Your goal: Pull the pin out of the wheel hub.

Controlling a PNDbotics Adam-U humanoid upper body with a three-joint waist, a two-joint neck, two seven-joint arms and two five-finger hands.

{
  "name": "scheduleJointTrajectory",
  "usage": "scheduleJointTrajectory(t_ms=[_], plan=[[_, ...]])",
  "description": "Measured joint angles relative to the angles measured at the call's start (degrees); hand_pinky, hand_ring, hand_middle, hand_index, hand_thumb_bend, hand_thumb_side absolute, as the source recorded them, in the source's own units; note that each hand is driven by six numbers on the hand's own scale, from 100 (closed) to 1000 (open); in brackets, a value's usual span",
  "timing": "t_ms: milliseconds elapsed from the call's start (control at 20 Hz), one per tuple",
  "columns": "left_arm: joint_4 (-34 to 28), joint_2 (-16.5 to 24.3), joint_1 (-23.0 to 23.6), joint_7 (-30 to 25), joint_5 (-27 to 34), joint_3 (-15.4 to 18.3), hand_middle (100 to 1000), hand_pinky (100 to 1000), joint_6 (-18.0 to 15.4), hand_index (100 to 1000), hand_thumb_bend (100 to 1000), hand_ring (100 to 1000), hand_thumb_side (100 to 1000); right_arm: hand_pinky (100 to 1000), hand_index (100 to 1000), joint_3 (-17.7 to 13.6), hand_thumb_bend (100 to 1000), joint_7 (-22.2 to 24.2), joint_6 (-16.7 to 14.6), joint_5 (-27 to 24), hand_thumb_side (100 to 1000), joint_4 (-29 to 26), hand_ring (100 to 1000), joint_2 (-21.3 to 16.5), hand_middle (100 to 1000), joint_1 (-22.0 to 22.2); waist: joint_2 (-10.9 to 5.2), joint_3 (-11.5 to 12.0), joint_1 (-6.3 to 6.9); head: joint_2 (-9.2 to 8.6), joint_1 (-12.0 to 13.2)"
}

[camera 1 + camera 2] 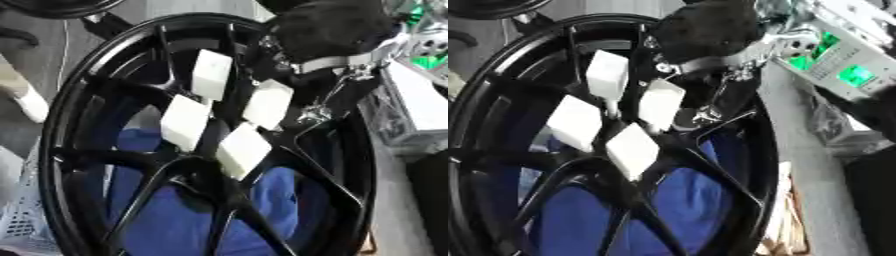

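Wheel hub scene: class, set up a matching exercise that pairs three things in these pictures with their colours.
Things:
1. wheel hub
2. blocks among the spokes
3. cloth seen behind the spokes

Colours:
A. blue
B. black
C. white

Pairs: 1-B, 2-C, 3-A
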Motion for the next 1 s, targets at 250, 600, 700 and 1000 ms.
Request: scheduleJointTrajectory(t_ms=[250,600,700,1000], plan=[[0.0,0.0,0.0,-0.06,0.0,0.0,755,773,0.06,734,243,701,875,796,514,-0.61,100,-1.17,-0.25,-0.38,100,0.0,703,0.0,494,-0.14,-0.01,0.0,-0.07,0.0,0.02],[0.0,0.0,0.07,-0.07,0.0,0.0,752,773,0.07,733,243,697,876,796,507,-1.58,100,-1.55,-0.41,-1.3,100,0.0,702,-0.53,487,-0.58,-0.02,-0.04,-0.16,0.0,0.12],[0.0,0.0,0.1,-0.06,0.0,0.01,753,773,0.08,733,243,696,876,796,507,-2.35,100,-1.45,-0.51,-1.73,100,0.0,701,-1.05,487,-0.53,-0.02,-0.19,-0.24,0.0,0.31],[0.0,0.0,0.19,-0.01,0.0,0.03,753,773,0.09,733,243,696,875,794,507,-7.86,100,-3.16,1.24,-3.56,100,0.0,694,-3.26,483,2.45,-0.03,-0.69,-0.4,-0.01,0.68]])
